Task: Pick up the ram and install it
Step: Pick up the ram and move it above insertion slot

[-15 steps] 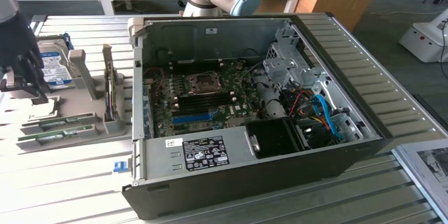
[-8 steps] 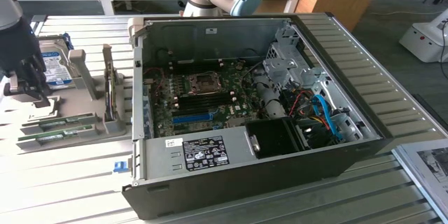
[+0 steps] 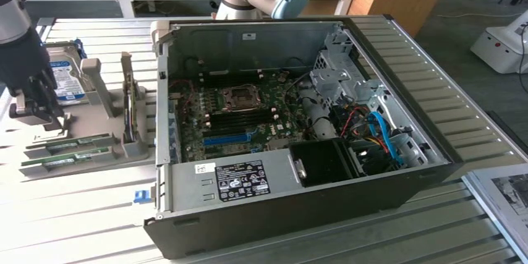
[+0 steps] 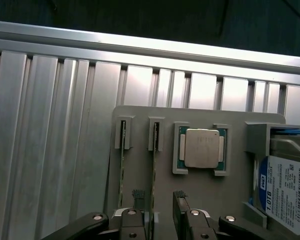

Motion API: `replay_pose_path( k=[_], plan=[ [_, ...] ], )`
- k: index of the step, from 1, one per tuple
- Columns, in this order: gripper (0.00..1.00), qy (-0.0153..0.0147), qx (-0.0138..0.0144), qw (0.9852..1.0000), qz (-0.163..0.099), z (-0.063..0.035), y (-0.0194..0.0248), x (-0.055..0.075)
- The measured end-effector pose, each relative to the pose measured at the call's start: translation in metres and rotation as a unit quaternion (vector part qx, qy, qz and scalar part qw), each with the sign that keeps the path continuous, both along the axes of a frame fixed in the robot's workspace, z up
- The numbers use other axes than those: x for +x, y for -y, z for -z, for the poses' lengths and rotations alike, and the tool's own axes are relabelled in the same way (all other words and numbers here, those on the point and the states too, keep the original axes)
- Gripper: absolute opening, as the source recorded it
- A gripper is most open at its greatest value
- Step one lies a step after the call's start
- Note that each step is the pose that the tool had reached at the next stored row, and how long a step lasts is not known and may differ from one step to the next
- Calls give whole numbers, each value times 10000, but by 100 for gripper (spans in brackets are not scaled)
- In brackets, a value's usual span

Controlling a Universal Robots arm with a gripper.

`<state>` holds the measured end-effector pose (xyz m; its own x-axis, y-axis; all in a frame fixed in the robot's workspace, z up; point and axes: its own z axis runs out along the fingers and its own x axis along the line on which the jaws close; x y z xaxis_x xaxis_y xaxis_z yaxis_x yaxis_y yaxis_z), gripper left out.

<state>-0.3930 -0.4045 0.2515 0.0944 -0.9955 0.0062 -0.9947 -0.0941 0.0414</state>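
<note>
Spread wide, the gripper (image 4: 158,196) hangs over a grey holder tray (image 4: 140,114), its fingertips (image 4: 138,194) either side of the ram (image 4: 153,165), a thin green stick on edge whose long axis runs straight out between them, just beside a second stick (image 4: 121,170).

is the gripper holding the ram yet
No, the open gripper straddles a ram stick that stands on edge in a slot of the gray holder, fingers clear of it.
</note>
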Motion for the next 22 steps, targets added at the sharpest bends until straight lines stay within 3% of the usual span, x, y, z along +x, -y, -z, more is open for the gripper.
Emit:
replay_pose_path(
  k=[13, 14, 16, 17, 22],
  plan=[
    [36, 2, -5, 10000, 0, 23, 11, 0],
    [36, 0, -5, 10000, 0, 22, 25, 0],
    [36, 0, -5, 10000, 0, 21, 133, 0],
    [36, 0, -5, 10000, 0, 22, 156, 0],
    [36, 0, -5, 10000, 0, 22, 209, 0]
  ],
)
